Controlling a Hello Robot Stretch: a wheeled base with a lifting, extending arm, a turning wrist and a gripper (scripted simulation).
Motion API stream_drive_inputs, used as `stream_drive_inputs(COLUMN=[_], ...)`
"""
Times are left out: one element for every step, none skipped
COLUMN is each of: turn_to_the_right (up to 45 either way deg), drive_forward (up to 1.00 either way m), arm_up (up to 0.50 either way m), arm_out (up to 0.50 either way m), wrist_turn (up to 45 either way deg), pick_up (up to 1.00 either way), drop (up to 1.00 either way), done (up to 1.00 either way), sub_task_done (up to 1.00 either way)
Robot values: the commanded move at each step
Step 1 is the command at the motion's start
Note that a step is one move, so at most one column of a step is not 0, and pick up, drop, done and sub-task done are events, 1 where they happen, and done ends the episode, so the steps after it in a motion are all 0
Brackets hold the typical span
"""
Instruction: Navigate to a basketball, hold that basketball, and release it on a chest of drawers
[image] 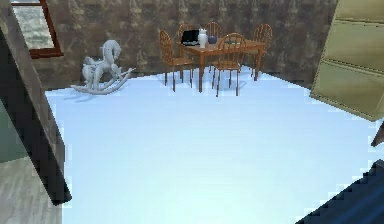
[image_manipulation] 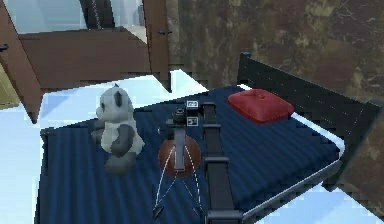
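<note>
1 basketball [image_manipulation: 167, 157] lies on the bed [image_manipulation: 280, 150], on its dark blue cover, just beside 1 panda plush [image_manipulation: 118, 125]. 1 red pillow [image_manipulation: 260, 104] sits near the headboard. Gripper [image_manipulation: 178, 150] is at the ball; can't tell jaw state, nor whether it holds anything. Fwd view: 1 chest of drawers [image: 355, 60] at right, 1 rocking horse [image: 103, 68], 1 table [image: 205, 52] w/ at least 4 chairs [image: 174, 55].

A basketball [image_manipulation: 170, 160] rests on a dark blue bed [image_manipulation: 290, 150] beside the robot's arm [image_manipulation: 213, 172]; a toy panda [image_manipulation: 118, 125] sits at its ten o'clock, a red pillow [image_manipulation: 260, 103] at two.
</note>
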Motion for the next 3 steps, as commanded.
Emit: stream_drive_inputs(turn_to_the_right=[0.0,0.0,0.0], drive_forward=[0.0,0.0,0.0], arm_up=[0.0,0.0,0.0], arm_out=[0.0,0.0,0.0], wrist_turn=[45.0,45.0,45.0], pick_up=[0.0,0.0,0.0], drop=[0.0,0.0,0.0], done=[0.0,0.0,0.0], sub_task_done=[0.0,0.0,0.0])
